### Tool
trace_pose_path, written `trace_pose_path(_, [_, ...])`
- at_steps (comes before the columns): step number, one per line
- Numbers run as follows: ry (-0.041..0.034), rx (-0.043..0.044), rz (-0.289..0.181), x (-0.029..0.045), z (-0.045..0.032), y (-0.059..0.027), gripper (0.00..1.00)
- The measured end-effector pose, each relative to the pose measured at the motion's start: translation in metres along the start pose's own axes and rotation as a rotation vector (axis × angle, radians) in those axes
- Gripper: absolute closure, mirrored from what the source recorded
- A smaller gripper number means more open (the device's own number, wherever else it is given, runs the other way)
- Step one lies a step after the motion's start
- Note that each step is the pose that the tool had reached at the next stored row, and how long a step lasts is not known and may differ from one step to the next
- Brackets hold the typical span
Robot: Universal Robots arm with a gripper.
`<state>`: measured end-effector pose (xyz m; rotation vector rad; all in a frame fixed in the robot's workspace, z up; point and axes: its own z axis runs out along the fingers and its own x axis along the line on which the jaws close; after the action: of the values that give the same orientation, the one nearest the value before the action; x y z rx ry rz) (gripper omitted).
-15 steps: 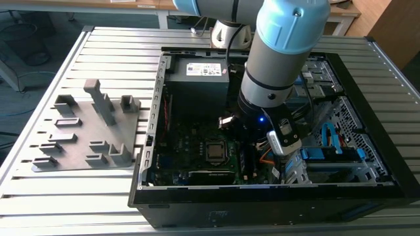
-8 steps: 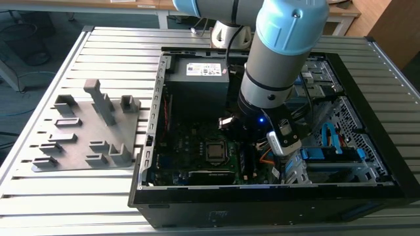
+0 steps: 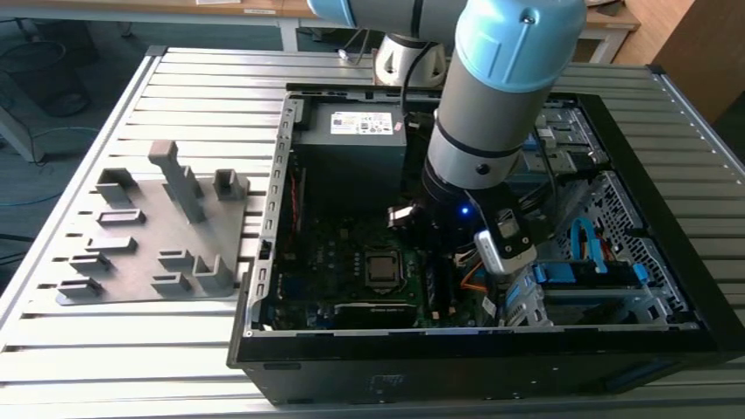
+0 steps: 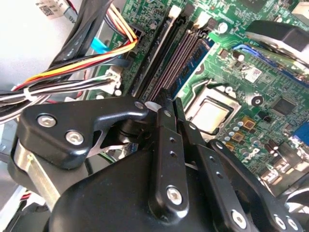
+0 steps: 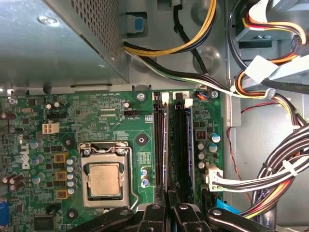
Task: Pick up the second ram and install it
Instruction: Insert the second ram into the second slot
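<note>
Gripper [image 5: 168, 212] fingers pinched together low over the memory slots [image 5: 175, 145], seemingly on the second ram's [image 4: 179, 60] top edge. The stick lies straight ahead, long axis along its slot, beside the CPU socket [image 5: 105, 176].

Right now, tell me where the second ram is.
First wrist view: the second ram stands on edge at the memory slots beside the CPU socket, by the hand.
</note>
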<state>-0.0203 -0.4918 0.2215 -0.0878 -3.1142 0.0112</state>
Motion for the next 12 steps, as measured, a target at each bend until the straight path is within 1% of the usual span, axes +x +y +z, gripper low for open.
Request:
trace_pose_path(2, [0.0031,0.0004,-0.007,-0.0017,-0.0001,0.0000,0.86])
trace_pose_path(4, [0.0047,0.0007,-0.014,-0.0028,0.0001,0.0001,0.86])
trace_pose_path(8, [0.0055,0.0003,-0.022,-0.0033,0.0019,0.0002,0.86])
trace_pose_path(12, [0.0058,0.0009,-0.040,-0.0038,0.0038,0.0002,0.86])
